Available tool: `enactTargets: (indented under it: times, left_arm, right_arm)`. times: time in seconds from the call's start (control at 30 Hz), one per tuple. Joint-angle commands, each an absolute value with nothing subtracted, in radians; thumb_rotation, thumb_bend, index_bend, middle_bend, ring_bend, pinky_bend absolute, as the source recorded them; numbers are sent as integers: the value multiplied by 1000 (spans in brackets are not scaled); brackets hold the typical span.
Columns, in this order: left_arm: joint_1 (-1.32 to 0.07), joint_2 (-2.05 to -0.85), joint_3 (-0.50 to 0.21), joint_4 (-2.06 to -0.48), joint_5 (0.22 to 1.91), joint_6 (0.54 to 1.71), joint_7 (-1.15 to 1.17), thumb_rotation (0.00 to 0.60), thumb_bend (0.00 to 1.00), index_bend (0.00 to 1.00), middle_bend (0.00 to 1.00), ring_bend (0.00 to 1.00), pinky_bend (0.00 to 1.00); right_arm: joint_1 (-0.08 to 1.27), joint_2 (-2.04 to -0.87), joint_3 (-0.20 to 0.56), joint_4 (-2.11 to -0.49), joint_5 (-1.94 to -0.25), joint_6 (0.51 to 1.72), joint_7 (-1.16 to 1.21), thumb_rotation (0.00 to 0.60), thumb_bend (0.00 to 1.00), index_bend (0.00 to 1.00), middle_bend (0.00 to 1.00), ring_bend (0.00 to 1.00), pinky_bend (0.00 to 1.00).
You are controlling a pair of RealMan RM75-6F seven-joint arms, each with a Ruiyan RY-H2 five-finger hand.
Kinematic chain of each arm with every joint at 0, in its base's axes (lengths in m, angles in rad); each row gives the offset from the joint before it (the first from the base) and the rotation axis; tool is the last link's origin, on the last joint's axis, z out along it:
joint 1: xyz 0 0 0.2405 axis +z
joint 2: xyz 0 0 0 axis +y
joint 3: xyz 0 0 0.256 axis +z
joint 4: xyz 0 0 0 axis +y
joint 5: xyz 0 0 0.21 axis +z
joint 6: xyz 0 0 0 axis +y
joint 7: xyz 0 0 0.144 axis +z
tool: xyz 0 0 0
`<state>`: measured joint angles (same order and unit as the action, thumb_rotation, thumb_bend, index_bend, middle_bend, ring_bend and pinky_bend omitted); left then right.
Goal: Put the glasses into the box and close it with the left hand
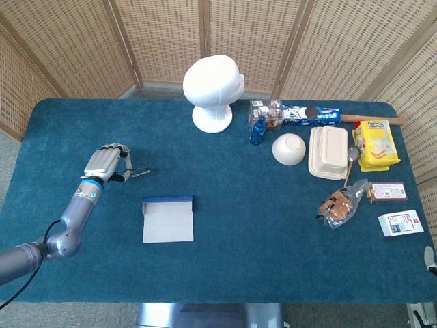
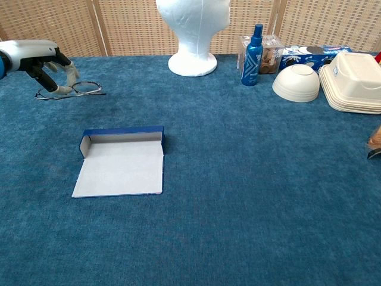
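A blue tabletop (image 1: 225,253) fills both views, with wicker screens (image 1: 164,41) standing behind it. At its far edge stands a white foam mannequin head (image 1: 213,92) on a round base. To the right of it is a cluster of things: a stack of cream food containers (image 1: 328,153), a yellow snack packet (image 1: 375,145), an upturned white bowl (image 1: 289,149), a blue biscuit packet (image 1: 311,114), a clear jar (image 1: 267,111) and a blue spray bottle (image 1: 257,130). Nearer the right edge lie a plastic bag with bread (image 1: 339,206) and two small cards (image 1: 400,223).

The left arm (image 1: 51,239) reaches in from the lower left corner of the head view. The box (image 2: 121,161) lies open and flat on the tabletop, toward the left of the middle, its blue wall at the far side and its pale lid spread toward the camera; nothing is in it.

The left hand (image 1: 102,164) is above and to the left of the box, well apart from it. Its fingers (image 2: 66,76) are curled around the middle of the glasses (image 2: 76,90), pinching the frame, and one lens sticks out to the right of the fingers, the other to the left. In the chest view the glasses look lifted off the cloth, though I cannot tell this for sure. The right hand just shows at the right edge of the head view.
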<state>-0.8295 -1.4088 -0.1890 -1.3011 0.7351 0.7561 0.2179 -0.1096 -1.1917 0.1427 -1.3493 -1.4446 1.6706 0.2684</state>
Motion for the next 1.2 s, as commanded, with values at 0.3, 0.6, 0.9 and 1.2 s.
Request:
enactTargets:
  times: [0.3,0.6,0.9,1.2]
  left_arm:
    - [-755,-1307,-181,-1534,840,876,193,600,403,633,258,141,138]
    - [-725,-1282,-165,-1697,880,931,207,600,403,627,253,141,140]
    - [-735,-1326,-156,-1733,852,971,275,600,403,630,250,141,140]
    - [-755,-1393,-150,-1741,813,989,332,600,401,631,245,141,138]
  right_arm:
    - [-103,-1200,140,-1328,-1455,1668,290,570,403,49,166,126,277]
    - [-115,-1208,135,-1280,-1457,1680,348,570,402,49,165,127,277]
    - [-129,-1215,136,-1235,-1450,1689,405,571,402,49,166,126,277]
    - [-139,-1223,137,-1189,-1438,1686,457,571,402,49,166,127,277]
